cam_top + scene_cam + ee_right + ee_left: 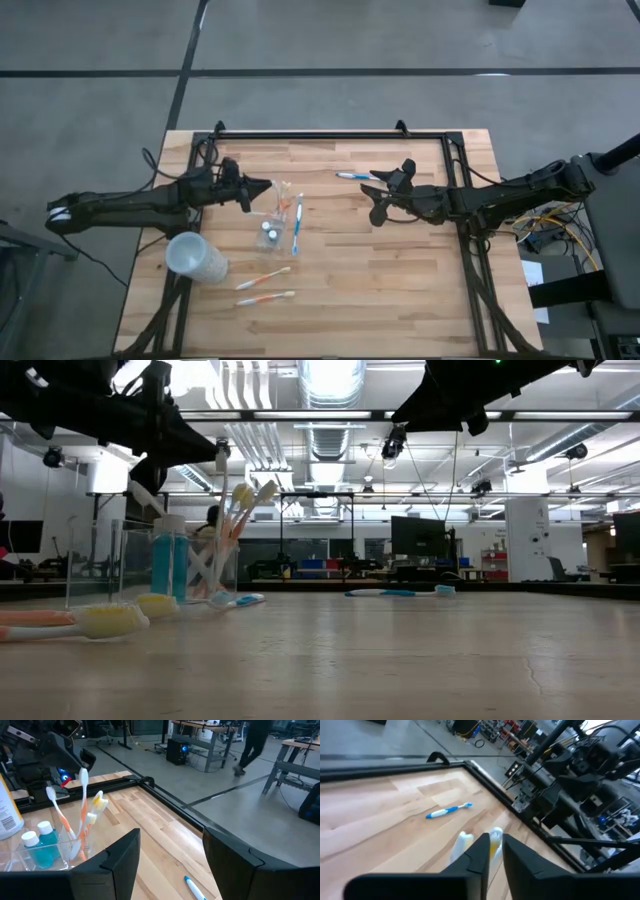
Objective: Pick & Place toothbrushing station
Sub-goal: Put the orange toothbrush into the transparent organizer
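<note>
Several toothbrushes [82, 815] stand in clear tumbler [75, 851].

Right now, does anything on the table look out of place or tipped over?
Yes: the frosted cup stands upright near the table's front left, but two orange toothbrushes plus two blue ones lie loose outside the clear tumbler.

A large open lab or workshop hall. Exposed ducts [330, 380] and strip lights [400, 415] run overhead, the floor [400, 35] is bare grey concrete, and far benches carry monitors [415, 538] and computer boxes [179, 749]. A person [252, 745] walks past the desks [210, 730]. The wooden table [400, 290] sits in a black frame [330, 133].
</note>
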